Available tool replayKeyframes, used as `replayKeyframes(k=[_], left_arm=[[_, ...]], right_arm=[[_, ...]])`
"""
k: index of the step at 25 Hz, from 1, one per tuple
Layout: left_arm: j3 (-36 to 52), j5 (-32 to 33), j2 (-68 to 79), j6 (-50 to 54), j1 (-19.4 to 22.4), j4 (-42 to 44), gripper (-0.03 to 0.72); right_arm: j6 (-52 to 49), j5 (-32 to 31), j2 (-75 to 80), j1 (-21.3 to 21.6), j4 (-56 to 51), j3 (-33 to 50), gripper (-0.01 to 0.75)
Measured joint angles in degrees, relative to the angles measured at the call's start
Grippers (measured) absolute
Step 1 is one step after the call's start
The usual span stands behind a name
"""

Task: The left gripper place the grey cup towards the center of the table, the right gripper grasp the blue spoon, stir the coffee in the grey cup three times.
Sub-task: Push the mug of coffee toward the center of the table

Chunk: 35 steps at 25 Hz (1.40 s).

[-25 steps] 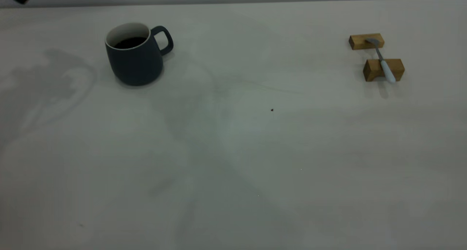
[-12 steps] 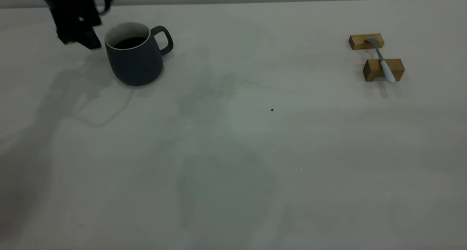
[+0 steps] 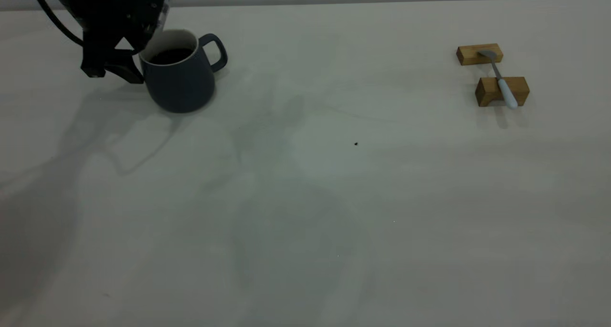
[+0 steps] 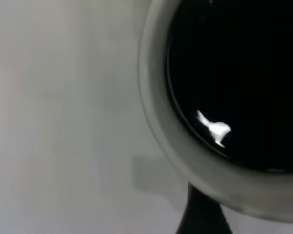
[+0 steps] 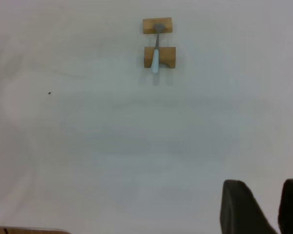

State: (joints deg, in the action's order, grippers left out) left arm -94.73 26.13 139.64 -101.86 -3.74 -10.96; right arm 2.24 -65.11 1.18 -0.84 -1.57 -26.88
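The grey cup stands upright at the table's far left, handle turned right, with dark coffee inside. My left gripper hangs open just left of the cup, its nearer finger touching or almost touching the cup's wall. In the left wrist view the cup's pale rim and the coffee fill the right side of the frame, with one black finger just outside the rim. The blue spoon lies across two wooden blocks at the far right, also seen as the spoon. My right gripper hovers open, well back from it.
The spoon's metal bowl rests on the farther wooden block and its handle on the nearer block. A tiny black speck marks the table's middle. The wall runs along the table's far edge.
My left arm has come down from the top left corner to the cup's left side. The cup, spoon and blocks have stayed put.
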Motion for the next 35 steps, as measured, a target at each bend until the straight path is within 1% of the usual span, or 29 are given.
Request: replayKeyframes(k=[4,9,14,20,25,29,35], left_arm=[[0.0,0.3,0.1,-3.7,-1.8,-5.3,0.585],[-0.1,-0.1,0.7,-3.6,-5.2,-6.8,0.585],[-0.1,-1.0,1.6,0.3,-9.7,-6.8,0.585],[-0.1,-4.4,2.7,6.2,-16.2,-7.0,0.585],[-0.1,-7.3,2.8,9.0,-20.2,-7.0,0.585],[-0.1,-7.9,2.8,9.4,-22.0,-8.8,0.585],[-0.1,-9.0,2.8,9.4,-23.5,-9.8,0.585]], right_arm=[[0.0,0.0,0.0,0.0,0.0,0.0,0.238],[0.0,0.0,0.0,0.0,0.0,0.0,0.238],[0.0,0.0,0.0,0.0,0.0,0.0,0.238],[0.0,0.0,0.0,0.0,0.0,0.0,0.238],[0.0,0.0,0.0,0.0,0.0,0.0,0.238],[0.0,0.0,0.0,0.0,0.0,0.0,0.238],[0.0,0.0,0.0,0.0,0.0,0.0,0.238]])
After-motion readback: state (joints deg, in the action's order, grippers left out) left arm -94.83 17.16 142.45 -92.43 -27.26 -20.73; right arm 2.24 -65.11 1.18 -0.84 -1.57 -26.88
